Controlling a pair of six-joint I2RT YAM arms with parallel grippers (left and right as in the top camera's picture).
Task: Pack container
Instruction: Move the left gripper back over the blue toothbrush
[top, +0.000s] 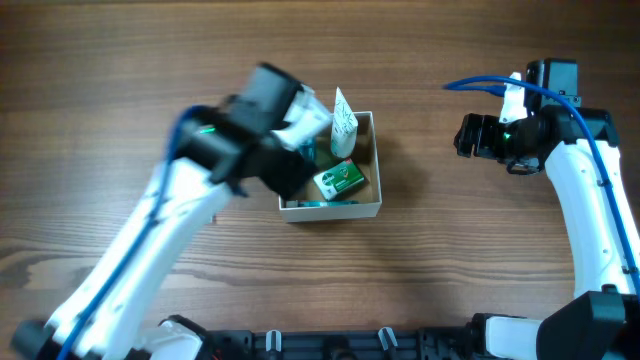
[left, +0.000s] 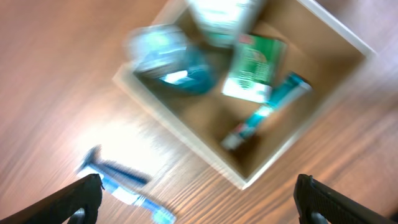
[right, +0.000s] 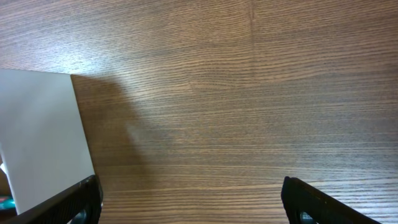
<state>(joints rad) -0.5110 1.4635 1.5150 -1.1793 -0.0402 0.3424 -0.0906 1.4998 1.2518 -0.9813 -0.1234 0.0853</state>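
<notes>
The container (top: 378, 170) is a square white box with a tan inside, at the table's middle. It holds a green-and-white packet (top: 338, 182), a white tube (top: 343, 125) leaning at its back and a teal tube (top: 320, 202) along its front wall. My left gripper (top: 290, 175) hovers over the box's left side, open and empty. The blurred left wrist view shows the container (left: 177, 132), the packet (left: 255, 65), the teal tube (left: 267, 112) and a teal round item (left: 180, 74). My left gripper's fingers (left: 199, 205) stand wide apart. My right gripper (top: 465, 135) is open and empty, right of the box.
A blue razor-like item (left: 124, 186) lies on the wood just outside the box's corner, hidden under the left arm in the overhead view. In the right wrist view the box's white outer wall (right: 37, 137) is at the left, with bare wood between my right gripper's fingers (right: 193, 202).
</notes>
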